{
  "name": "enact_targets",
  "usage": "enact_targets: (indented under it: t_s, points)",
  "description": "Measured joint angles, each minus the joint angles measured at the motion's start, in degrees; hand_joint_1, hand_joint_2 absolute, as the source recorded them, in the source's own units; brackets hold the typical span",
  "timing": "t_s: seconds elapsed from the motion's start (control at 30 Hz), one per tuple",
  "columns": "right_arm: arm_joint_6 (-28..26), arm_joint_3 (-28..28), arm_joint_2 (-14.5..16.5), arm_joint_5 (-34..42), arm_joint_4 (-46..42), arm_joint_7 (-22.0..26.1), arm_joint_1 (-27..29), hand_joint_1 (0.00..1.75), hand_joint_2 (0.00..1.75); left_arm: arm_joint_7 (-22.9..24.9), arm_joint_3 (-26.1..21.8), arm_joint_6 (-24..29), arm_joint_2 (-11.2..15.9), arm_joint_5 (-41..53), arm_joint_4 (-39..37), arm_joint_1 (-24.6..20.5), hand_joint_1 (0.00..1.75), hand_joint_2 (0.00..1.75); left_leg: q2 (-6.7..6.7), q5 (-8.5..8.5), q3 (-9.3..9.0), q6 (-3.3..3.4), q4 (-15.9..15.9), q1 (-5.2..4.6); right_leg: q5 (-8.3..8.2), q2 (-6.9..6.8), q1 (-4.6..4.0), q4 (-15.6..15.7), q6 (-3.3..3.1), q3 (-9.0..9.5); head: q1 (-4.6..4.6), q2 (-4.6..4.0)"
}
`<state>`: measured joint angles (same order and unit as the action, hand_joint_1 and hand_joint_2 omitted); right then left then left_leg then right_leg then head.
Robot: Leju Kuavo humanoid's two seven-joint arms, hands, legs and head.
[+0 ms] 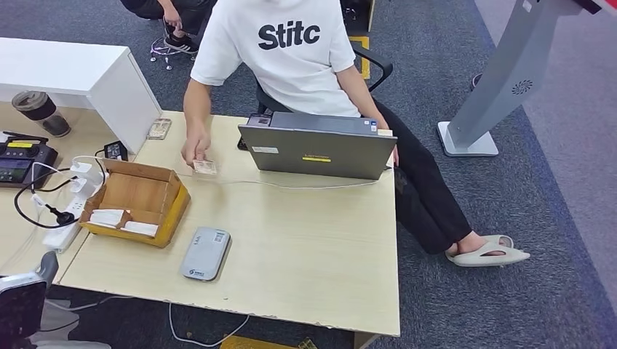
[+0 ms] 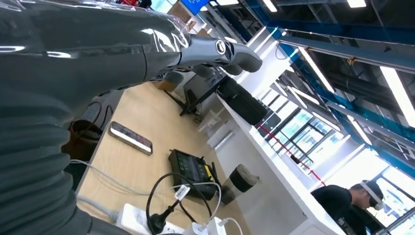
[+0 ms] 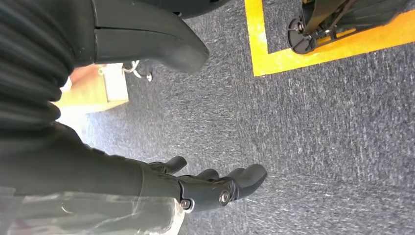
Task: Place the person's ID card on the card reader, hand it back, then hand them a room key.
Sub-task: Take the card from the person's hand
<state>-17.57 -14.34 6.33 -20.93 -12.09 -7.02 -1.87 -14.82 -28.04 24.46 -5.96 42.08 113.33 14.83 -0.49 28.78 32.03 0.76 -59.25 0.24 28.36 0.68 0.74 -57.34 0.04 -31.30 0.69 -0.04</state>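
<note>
A person in a white T-shirt [image 1: 284, 51] sits across the wooden table [image 1: 305, 247]. The person's hand [image 1: 195, 149] holds the ID card [image 1: 205, 168] above the table beside the laptop. The grey card reader [image 1: 206, 253] lies flat near my edge of the table. White room keys [image 1: 124, 222] lie inside an open cardboard box [image 1: 138, 190]. My left hand [image 2: 210, 51] is stretched out above the table's left end and holds nothing. My right hand [image 3: 205, 188] hangs over the carpet, fingers apart and empty.
An open grey laptop [image 1: 316, 151] stands at the table's far side with a thin cable trailing from it. At the left are a power strip with plugs [image 1: 73, 203], a black terminal [image 1: 22, 160], a dark cup [image 1: 40, 113] and a phone [image 1: 158, 129]. A grey stand [image 1: 502, 80] rises at the right.
</note>
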Motion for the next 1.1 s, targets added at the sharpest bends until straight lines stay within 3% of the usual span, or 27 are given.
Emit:
enact_targets:
  t_s: [0.27,0.4,0.5,0.8,1.1]
  points:
    - [1.4,0.1,-0.3,-1.1,0.0,-1.0,-0.2,0.00,1.75,6.0,0.5,1.2,7.1,3.8,-10.2,-5.4,0.00,1.75,-0.02,0.00,0.01,0.00,0.0,-0.01,0.00,-0.03,0.02,0.0,0.01,-0.01,-0.02,0.00]
    - [2.8,0.1,-0.5,-1.0,0.0,-1.6,-0.2,0.00,1.75,5.8,0.8,2.1,11.6,1.1,-19.4,-10.1,0.00,1.75,-0.02,-0.04,-0.01,-0.05,0.0,0.00,-0.02,-0.02,0.00,0.0,-0.02,0.00,-0.02,0.00]
    - [3.0,0.1,-0.7,-1.0,0.0,-1.5,-0.2,0.00,1.75,5.2,0.9,2.3,13.5,0.2,-24.6,-12.4,0.00,1.75,0.00,-0.06,-0.01,-0.07,0.0,0.00,-0.02,0.02,-0.01,0.0,-0.02,-0.01,-0.02,0.00]
    - [3.2,0.1,-0.8,-1.4,0.0,-1.5,-0.3,0.00,1.75,5.2,2.0,2.5,15.3,1.4,-30.5,-14.6,0.00,1.75,0.03,-0.05,0.02,-0.06,0.0,-0.01,-0.01,0.04,0.02,0.0,-0.01,-0.05,-0.02,0.00]
    - [4.0,0.1,-0.8,-2.4,0.0,-1.5,-0.5,0.00,1.75,6.4,8.5,5.7,16.2,11.2,-35.9,-18.2,0.00,1.75,0.07,-0.09,0.00,-0.07,0.0,-0.02,-0.07,0.08,0.01,0.0,-0.02,-0.03,-0.02,0.00]
